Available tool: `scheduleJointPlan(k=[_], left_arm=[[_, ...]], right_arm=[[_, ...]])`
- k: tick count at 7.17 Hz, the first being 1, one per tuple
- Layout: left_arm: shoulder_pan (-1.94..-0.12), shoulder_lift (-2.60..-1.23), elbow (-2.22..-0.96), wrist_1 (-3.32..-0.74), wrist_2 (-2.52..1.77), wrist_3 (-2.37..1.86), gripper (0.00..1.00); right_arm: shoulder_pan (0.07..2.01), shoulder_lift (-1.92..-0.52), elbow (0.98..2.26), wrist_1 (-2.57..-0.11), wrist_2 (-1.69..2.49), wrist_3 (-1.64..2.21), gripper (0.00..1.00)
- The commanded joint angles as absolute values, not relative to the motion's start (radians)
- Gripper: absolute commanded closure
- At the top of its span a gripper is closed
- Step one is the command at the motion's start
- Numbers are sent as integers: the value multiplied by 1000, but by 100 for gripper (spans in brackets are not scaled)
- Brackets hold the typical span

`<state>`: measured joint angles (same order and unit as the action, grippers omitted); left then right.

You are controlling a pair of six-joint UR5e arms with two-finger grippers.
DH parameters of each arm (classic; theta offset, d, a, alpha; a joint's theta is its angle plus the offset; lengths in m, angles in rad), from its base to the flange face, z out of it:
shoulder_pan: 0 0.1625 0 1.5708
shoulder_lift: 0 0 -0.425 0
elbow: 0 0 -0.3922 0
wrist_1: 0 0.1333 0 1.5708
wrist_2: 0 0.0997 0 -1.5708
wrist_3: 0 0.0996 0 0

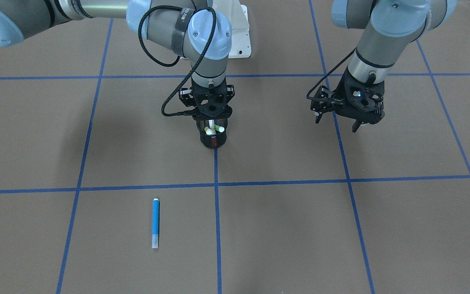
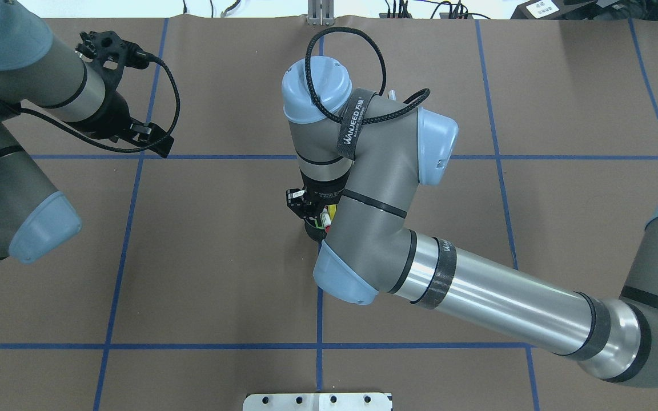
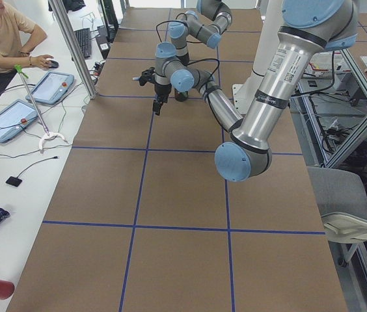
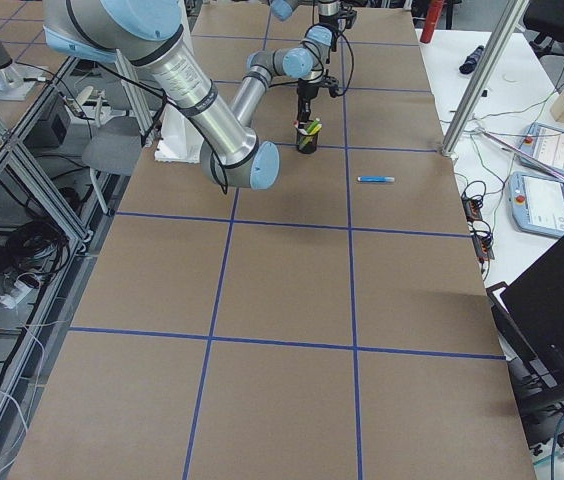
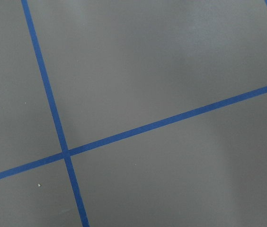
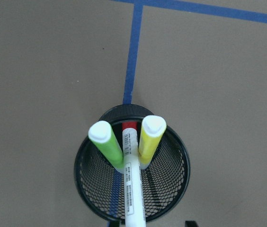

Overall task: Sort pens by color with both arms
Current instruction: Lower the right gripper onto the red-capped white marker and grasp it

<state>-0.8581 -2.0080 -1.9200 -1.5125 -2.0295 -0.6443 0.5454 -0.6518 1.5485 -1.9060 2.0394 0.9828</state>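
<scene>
A black mesh cylindrical cup (image 1: pixel 213 141) stands upright near the middle of the brown paper-covered worktop (image 1: pixel 284 228), on one of the blue tape lines (image 1: pixel 217 228). Three slim marker pens stand in the cup: a green marker pen (image 6: pixel 106 142) on the left, a yellow marker pen (image 6: pixel 148 139) on the right, and between them a white-barrelled pen with a red cap (image 6: pixel 131 182), cap end down.

The right arm's black two-finger gripper (image 1: pixel 211 119) hangs straight over the cup with the white barrel rising up into it. It is not clamped on that barrel.

The left arm's black two-finger gripper (image 1: pixel 337 124) hovers above bare worktop, well apart from the cup. Its fingers are spread wide with nothing between them.

The blue marker pen (image 1: pixel 156 222) lies flat and alone on the right arm's side, far from the robot's base and well apart from the cup.
</scene>
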Motion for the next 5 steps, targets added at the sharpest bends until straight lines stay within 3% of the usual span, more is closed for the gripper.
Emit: scheduleJointPlan(k=[1, 3, 5], left_arm=[[-857, -2008, -1919, -1513, -2028, -644, 1], [-856, -2008, -1917, -1513, -2029, -644, 1], [-854, -2009, -1917, -1513, -2028, -646, 1]], right_arm=[[542, -663, 1525, -1862, 2040, 980, 46], [532, -661, 1525, -1862, 2042, 980, 58], [529, -661, 1528, -1864, 2054, 982, 61]])
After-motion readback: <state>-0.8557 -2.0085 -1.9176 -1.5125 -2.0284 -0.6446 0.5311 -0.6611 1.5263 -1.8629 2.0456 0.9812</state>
